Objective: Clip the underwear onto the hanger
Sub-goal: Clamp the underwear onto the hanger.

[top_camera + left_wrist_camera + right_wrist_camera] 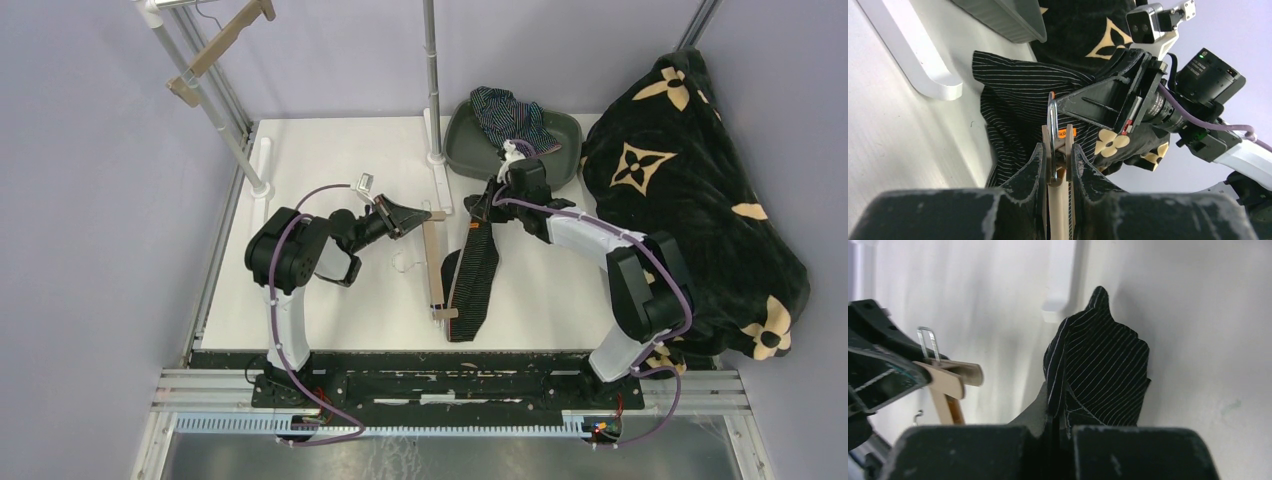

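The black pinstriped underwear (474, 278) is held up over the white table, and my right gripper (483, 208) is shut on its top corner. In the right wrist view the cloth (1103, 365) stands pinched between the jaws of the gripper (1055, 416). A wooden clip hanger (436, 268) lies left of the garment. My left gripper (418, 215) is shut on the hanger's upper clip (1058, 142), squeezing its two wooden leaves; the pinstriped cloth (1018, 95) lies just beyond. The smaller navy striped underwear (508, 112) rests in the grey basin (565, 130).
A big black blanket with tan flowers (690, 190) covers the right side. A rack's poles (432, 80) stand at the back, with a second wooden hanger (215, 45) hung at top left. The rack's white foot (441, 185) lies by the clip.
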Motion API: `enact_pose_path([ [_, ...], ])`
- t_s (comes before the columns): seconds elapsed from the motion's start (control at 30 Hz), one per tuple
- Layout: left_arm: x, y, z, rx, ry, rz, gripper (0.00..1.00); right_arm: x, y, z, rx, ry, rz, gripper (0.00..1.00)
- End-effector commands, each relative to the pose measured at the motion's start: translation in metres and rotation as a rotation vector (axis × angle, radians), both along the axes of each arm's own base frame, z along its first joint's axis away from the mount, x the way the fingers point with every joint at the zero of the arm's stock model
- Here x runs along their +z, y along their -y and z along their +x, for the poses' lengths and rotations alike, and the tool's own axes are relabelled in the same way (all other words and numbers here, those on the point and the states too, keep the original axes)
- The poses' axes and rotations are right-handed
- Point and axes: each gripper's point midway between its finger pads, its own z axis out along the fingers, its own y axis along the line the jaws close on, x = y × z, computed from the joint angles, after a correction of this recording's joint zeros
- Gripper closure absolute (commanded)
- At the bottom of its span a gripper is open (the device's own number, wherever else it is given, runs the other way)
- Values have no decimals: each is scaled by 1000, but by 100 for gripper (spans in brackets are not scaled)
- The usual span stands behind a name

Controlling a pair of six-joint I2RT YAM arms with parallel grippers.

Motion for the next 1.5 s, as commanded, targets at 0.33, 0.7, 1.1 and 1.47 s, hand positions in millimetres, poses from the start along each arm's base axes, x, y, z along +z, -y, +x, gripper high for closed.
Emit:
enact_pose_path([
  [0.33, 28, 26, -31, -172, 141, 1, 97, 56, -47, 24, 193, 184, 352, 97],
  [0.7, 15, 26, -30, -164, 118, 39, 97, 62, -44, 34, 196, 197, 420, 96],
  [1.1, 12, 26, -29, -162, 110, 43, 97, 48, -44, 44, 185, 150, 476, 86],
  [1.47, 5, 26, -26, -156, 93, 54, 97, 31, -45, 45, 184, 98, 518, 79],
])
